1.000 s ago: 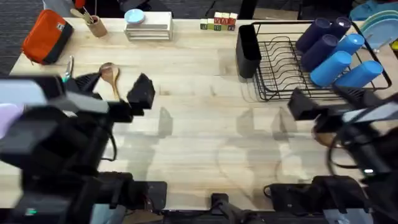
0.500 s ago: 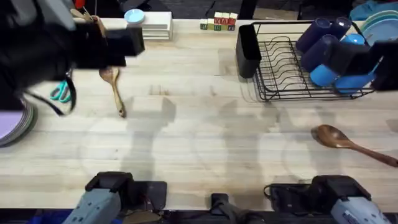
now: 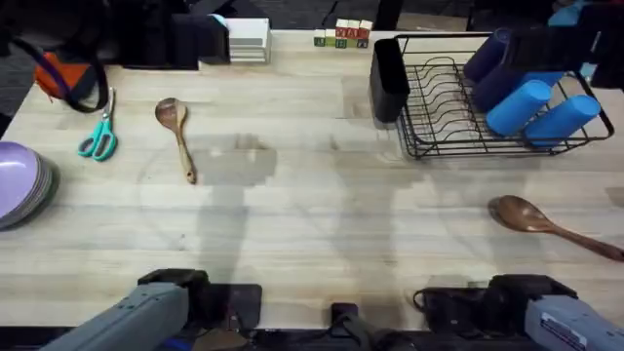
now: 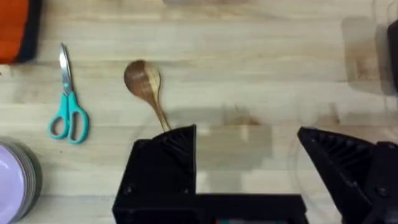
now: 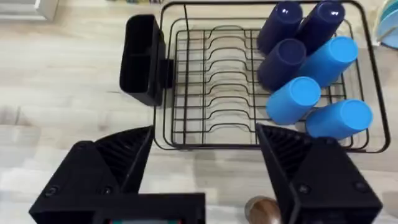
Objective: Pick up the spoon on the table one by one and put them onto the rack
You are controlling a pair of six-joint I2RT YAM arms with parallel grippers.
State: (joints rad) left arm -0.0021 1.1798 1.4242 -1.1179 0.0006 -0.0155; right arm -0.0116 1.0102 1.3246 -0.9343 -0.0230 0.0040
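A light tan spoon [image 3: 175, 136] lies on the table [image 3: 312, 214] at the left, bowl toward the far side. It also appears in the left wrist view as the spoon [image 4: 146, 84], beyond my open, empty left gripper [image 4: 245, 134]. A darker brown spoon [image 3: 546, 222] lies at the right near the table's edge; its bowl [image 5: 261, 210] peeks between my right fingers. The black wire rack [image 3: 487, 107] with its tall utensil holder [image 3: 388, 83] stands at the far right. My right gripper [image 5: 205, 132] hangs open above the rack [image 5: 249, 93], holding nothing.
Teal scissors [image 3: 97, 136] and stacked purple plates [image 3: 21, 185] sit at the far left, near an orange pouch [image 3: 58, 78]. Blue cups [image 3: 536, 97] fill the rack's right side. A white stand [image 3: 249, 39] and small blocks [image 3: 341, 37] line the far edge.
Both arms have swung up and toward the far side, out from over the table's middle, uncovering the scissors, the plates and the brown spoon. The spoons have not moved.
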